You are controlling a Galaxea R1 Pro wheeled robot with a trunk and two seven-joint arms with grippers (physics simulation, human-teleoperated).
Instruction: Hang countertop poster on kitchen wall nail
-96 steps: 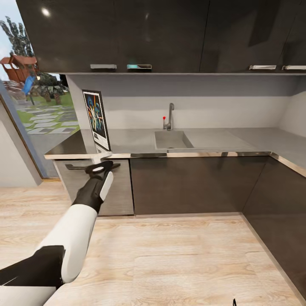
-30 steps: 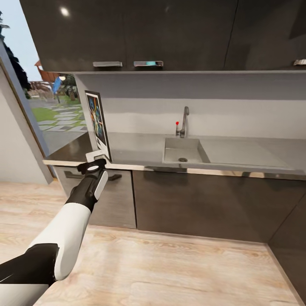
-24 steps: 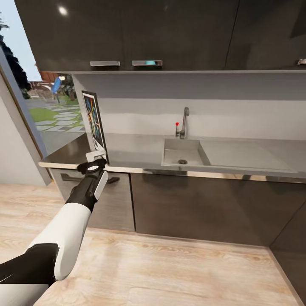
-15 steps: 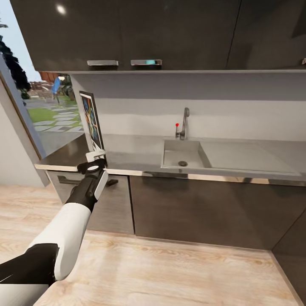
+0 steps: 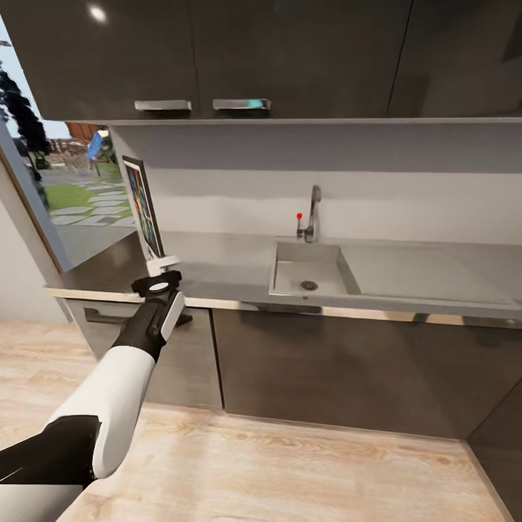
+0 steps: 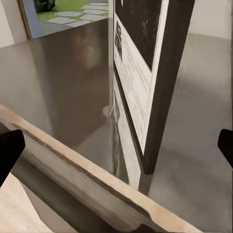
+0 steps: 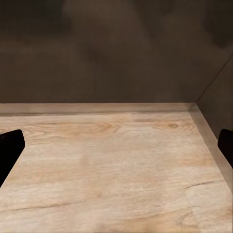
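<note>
Head view puts the left gripper (image 5: 161, 275) at the front edge of the kitchen countertop (image 5: 232, 264), just below the bottom corner of the poster (image 5: 143, 206), which stands upright on the worktop near its left end, well apart from the sink (image 5: 310, 268) and tap (image 5: 312, 212). In the left wrist view the two dark fingertips (image 6: 9, 148) sit spread wide at either side, released and grasping nothing, with the poster's lower edge (image 6: 145, 97) lined up between them. The right gripper (image 7: 116, 150) is likewise spread and empty, pointing down at the wooden floor (image 7: 107, 160).

The step in hand looks like the approach to grasp. To do it well, the left arm should rise a little so the fingers clear the counter lip, then advance until the black frame sits deep between the pads before closing; a pinch at the corner alone would likely let the panel swing or topple.

The poster's long axis runs vertically. It is turned nearly edge-on to the head camera, with its picture face angled toward the window side, and its thin edge points at the gripper
</note>
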